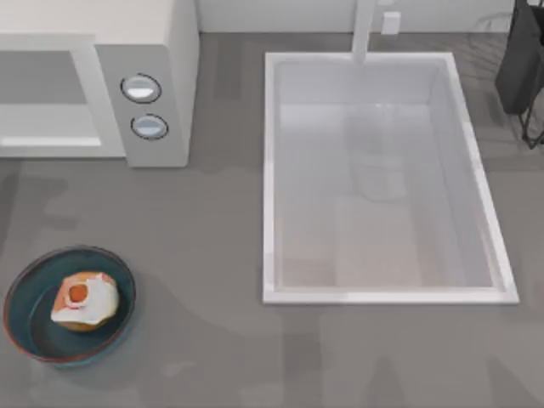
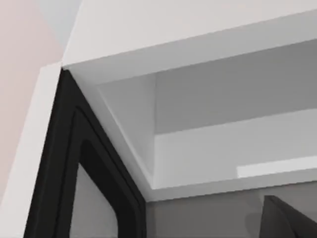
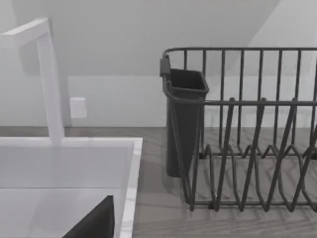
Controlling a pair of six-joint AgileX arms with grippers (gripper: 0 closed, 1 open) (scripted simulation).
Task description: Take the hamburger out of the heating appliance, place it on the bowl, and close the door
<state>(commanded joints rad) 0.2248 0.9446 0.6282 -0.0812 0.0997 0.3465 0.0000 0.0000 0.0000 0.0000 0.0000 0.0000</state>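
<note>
- Our burger [image 1: 83,299] sits inside the bowl [image 1: 34,327], resting on the dark teal floor, at the near left of the table [image 1: 204,340] in the top view.
- Behind the bowl, at the far left, stands the microwave [image 1: 170,51]. Its cavity [image 1: 42,81] is open towards us, and the grey panel with two knobs [image 1: 141,87] is on its right side.
- In the left wrist view we see the microwave cavity [image 2: 223,129] up close, white-walled, with the dark-framed door [image 2: 74,173] swung out beside it, so the door is still open.
- A dark piece at the corner of that view may be part of our left gripper [image 2: 285,218]; we cannot tell whether it is released or clenched.
- Right of the microwave, the sink [image 1: 270,170] takes up the middle of the table, with a white tap [image 1: 364,30] at its far edge.
- At the far right stands a dark wire rack [image 1: 523,59]; the right wrist view shows it with a dark cup [image 3: 184,119] hung at its end, next to the sink rim [image 3: 130,188] and the tap [image 3: 49,79].
- A dark wedge low in that view may belong to our right gripper [image 3: 96,223]; its state we cannot tell either.
</note>
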